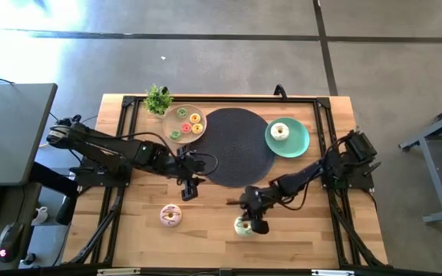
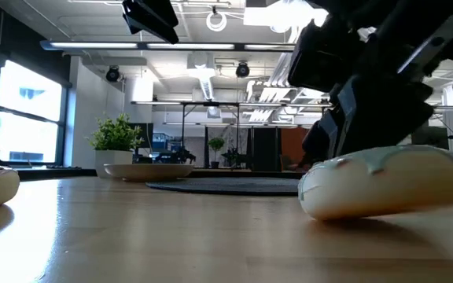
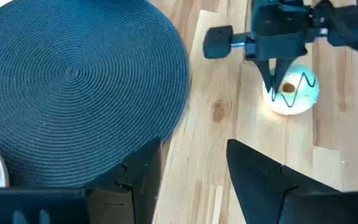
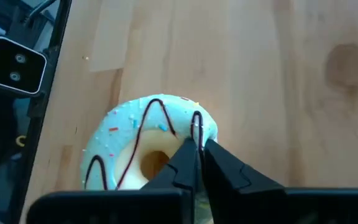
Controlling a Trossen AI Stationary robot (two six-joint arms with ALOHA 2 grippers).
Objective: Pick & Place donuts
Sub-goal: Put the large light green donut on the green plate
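One right end effector (image 4: 196, 146) sits on the mint donut (image 4: 148, 149) at the surface's near edge, fingers nearly together over its rim. Such a thin pinch could slip on lifting, dropping the donut. Left end effector (image 1: 189, 186) waits open by the mat (image 1: 236, 146).

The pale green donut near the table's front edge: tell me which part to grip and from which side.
Grip the ring wall of the pale green donut, one finger through the center hole and one outside. Come straight down from above: though it is tilted, with one edge raised off the table, its hole still faces up. The right tool is already at its rim, fingers close together.
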